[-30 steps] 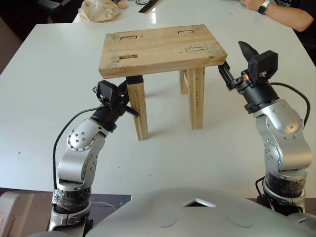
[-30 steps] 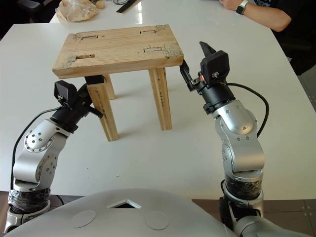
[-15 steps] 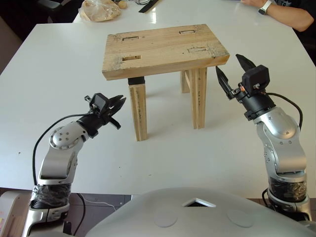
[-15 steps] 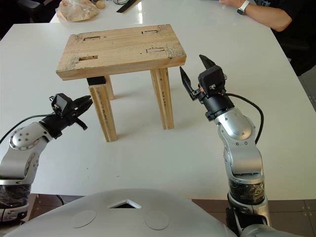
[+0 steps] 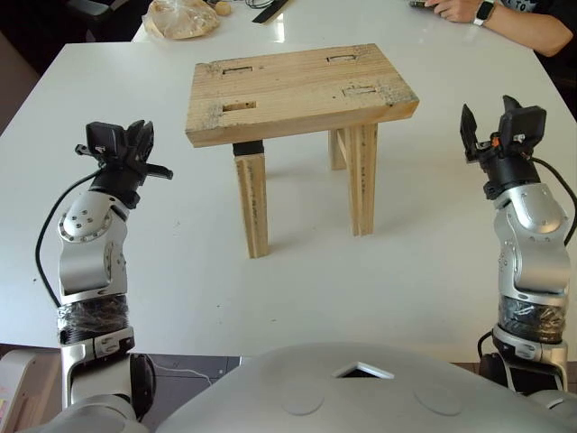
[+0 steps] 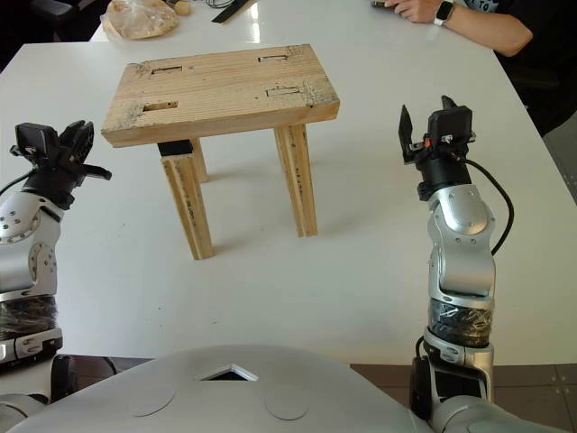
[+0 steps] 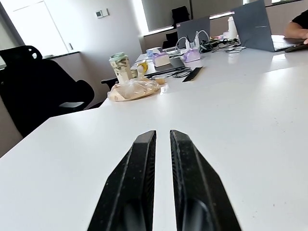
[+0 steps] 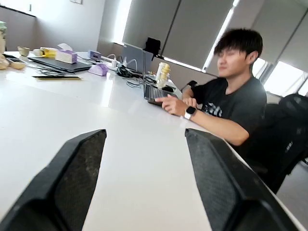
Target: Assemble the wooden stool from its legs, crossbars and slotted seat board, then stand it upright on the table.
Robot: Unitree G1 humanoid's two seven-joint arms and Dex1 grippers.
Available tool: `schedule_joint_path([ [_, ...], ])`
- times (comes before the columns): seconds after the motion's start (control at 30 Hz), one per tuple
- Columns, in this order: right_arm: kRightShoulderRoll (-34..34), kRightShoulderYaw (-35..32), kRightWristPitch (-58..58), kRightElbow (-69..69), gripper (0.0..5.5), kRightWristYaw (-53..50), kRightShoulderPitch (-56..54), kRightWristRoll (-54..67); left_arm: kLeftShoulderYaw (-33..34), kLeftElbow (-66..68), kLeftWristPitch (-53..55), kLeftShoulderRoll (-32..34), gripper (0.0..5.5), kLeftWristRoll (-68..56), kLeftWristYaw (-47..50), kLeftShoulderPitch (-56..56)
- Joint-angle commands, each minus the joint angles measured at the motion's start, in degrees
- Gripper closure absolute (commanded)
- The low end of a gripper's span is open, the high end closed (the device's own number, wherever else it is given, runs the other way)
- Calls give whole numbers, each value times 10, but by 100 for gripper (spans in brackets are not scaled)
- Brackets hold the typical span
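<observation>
Office meeting room, long white table (image 7: 250,125), laptops (image 7: 254,26) and cables (image 7: 211,44) far beyond the left claw (image 7: 162,134), black swivel chair (image 7: 36,84), window blinds (image 8: 192,31).

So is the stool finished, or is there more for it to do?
It looks finished. The stool stands upright on the table, with its slotted seat board on top of the legs. Nothing is in hand: the left gripper, nearly shut, and the open right gripper are both empty, one on each side and clear of the wood. I see no step left.
</observation>
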Motion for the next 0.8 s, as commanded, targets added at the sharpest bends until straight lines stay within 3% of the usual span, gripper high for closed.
schedule_joint_path([
  [0.03, 22, -20, -36, 119, 248, -24, -13, 7, 5, 67, -28, -37, 496, 6, 19, 6],
  [0.2, 39, 7, -161, 277, 248, -27, -22, -19, -22, 187, -108, -85, 496, 49, 52, 4],
  [0.43, 44, 51, -252, 362, 156, -12, -24, -45, -40, 245, -179, -128, 388, 73, 66, 16],
  [0.8, 35, 66, -316, 474, 156, -20, -76, -60, -72, 306, -244, -140, 388, 115, 106, 1],
])
